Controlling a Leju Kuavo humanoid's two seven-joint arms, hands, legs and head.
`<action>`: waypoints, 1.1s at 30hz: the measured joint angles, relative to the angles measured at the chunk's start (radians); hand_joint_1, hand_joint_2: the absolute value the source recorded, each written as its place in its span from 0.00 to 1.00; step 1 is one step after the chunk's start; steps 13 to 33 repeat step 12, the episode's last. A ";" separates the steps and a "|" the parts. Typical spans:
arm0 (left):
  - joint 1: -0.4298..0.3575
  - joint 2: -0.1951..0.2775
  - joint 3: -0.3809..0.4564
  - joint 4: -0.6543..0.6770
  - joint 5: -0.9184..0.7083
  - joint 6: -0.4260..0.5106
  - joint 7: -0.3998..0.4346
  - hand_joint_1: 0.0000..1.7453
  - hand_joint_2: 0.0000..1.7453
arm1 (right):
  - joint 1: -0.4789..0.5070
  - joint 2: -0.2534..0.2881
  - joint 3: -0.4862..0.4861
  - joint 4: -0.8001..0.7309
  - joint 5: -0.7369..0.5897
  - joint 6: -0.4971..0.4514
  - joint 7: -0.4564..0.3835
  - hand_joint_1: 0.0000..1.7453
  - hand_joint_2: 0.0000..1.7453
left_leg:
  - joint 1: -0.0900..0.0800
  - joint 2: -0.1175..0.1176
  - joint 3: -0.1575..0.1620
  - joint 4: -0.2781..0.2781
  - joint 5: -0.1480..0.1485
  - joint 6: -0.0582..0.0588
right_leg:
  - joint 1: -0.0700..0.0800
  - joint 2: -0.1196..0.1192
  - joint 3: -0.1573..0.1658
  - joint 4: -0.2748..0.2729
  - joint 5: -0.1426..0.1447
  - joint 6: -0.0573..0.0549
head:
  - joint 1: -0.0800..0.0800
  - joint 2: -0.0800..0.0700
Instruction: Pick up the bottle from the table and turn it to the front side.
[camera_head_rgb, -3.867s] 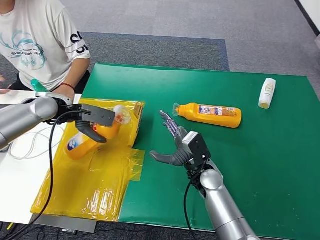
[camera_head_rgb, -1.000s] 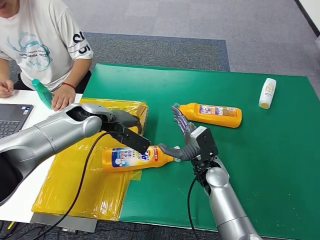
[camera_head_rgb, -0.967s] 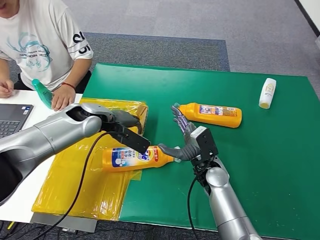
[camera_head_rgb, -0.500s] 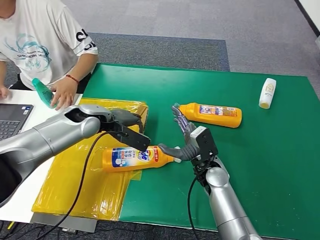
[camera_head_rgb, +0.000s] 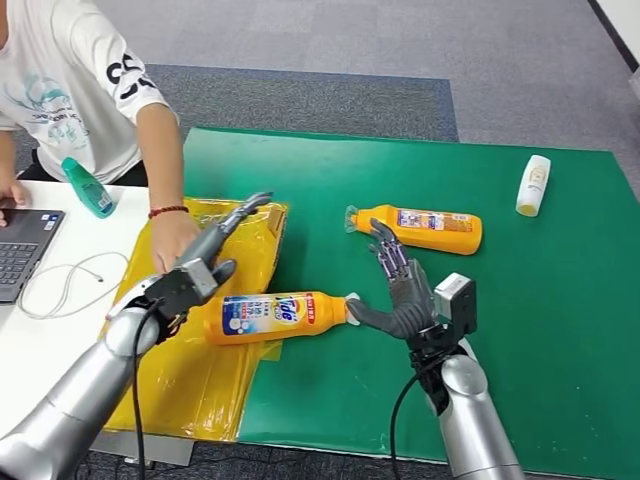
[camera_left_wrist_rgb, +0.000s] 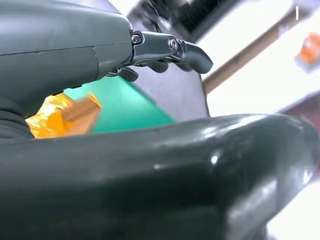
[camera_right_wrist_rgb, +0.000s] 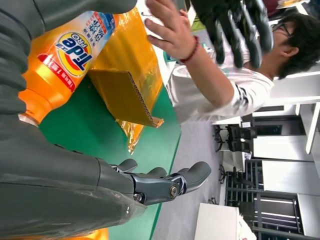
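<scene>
The orange bottle (camera_head_rgb: 275, 315) lies on its side across the edge of the yellow plastic sheet (camera_head_rgb: 189, 380) and the green mat (camera_head_rgb: 528, 300) on the desk, its printed label facing up and its cap end pointing toward the right robot hand (camera_head_rgb: 398, 295). Going by that, the step in hand looks like the close of the turning: the label side now shows and nothing grips the bottle. The left robot hand (camera_head_rgb: 198, 268) hovers at the bottle's base end with its fingers stretched out and apart, holding nothing. The right robot hand is spread as well, its thumb lying at the cap; whether it actually touches cannot be told. The next move probably calls for both hands to draw clear without nudging the bottle, since a round body on crinkled plastic could roll and lose its facing. As for containers, a second orange bottle (camera_head_rgb: 415, 229) lies capped on the mat beyond the right hand, a small white bottle (camera_head_rgb: 533, 185) lies near the far corner, and a teal bottle (camera_head_rgb: 88, 187) rests on the white desk (camera_head_rgb: 53, 330); their contents cannot be seen. A person's hand (camera_head_rgb: 172, 238) reaches down onto the yellow sheet just beside the left robot hand, so the withdrawal should mind it.
</scene>
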 joint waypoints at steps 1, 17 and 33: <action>0.036 -0.009 0.042 -0.024 0.001 -0.006 -0.010 0.00 0.00 | 0.007 -0.002 -0.003 -0.008 -0.005 0.005 0.001 0.00 1.00 | 0.000 0.000 0.000 0.000 0.000 0.000 | 0.000 0.000 0.000 0.000 0.000 0.000 | 0.000 0.000; 0.282 -0.099 0.286 -0.143 0.008 -0.028 -0.057 0.00 0.00 | 0.060 -0.017 -0.021 -0.080 -0.020 0.020 0.015 0.00 1.00 | 0.000 0.000 0.000 0.000 0.000 0.000 | 0.000 0.000 0.001 0.000 0.000 0.000 | 0.000 0.000; 0.282 -0.099 0.286 -0.143 0.008 -0.028 -0.057 0.00 0.00 | 0.060 -0.017 -0.021 -0.080 -0.020 0.020 0.015 0.00 1.00 | 0.000 0.000 0.000 0.000 0.000 0.000 | 0.000 0.000 0.001 0.000 0.000 0.000 | 0.000 0.000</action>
